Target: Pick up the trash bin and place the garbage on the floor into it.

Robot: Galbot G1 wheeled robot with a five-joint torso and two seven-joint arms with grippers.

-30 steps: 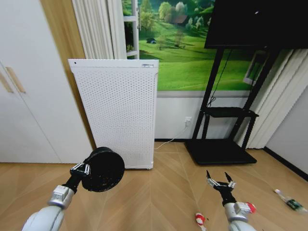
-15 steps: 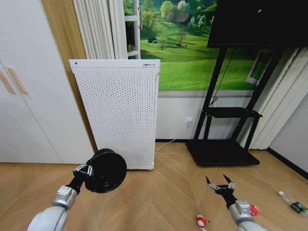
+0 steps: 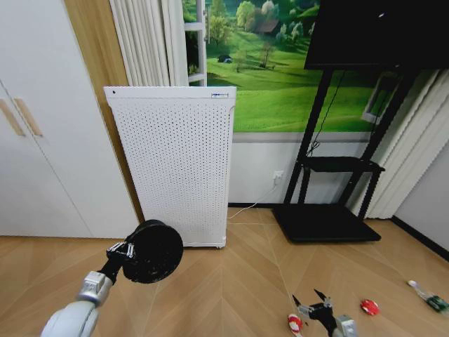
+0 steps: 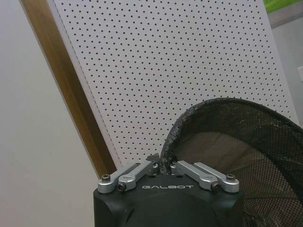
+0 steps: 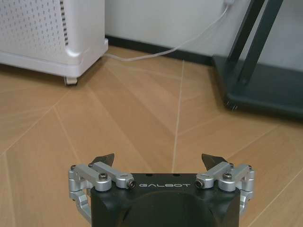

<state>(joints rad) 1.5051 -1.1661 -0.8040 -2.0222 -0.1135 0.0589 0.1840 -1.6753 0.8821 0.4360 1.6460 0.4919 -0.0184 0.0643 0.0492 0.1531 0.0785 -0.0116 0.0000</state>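
3 garbage pieces lie lower right: red-and-white scrap (image 3: 295,324), red scrap (image 3: 369,307), bottle (image 3: 430,298). Left gripper (image 3: 123,250) pinches the trash bin (image 3: 153,250) rim lower left, a thin hold that might slip. Right gripper (image 3: 311,306) gapes.

"GALBOT" on left gripper (image 4: 162,166) housing, also right gripper (image 5: 159,163) housing.

One trash bin (image 3: 154,250), three garbage pieces: red-and-white scrap (image 3: 295,324), red scrap (image 3: 369,307), bottle (image 3: 429,298)
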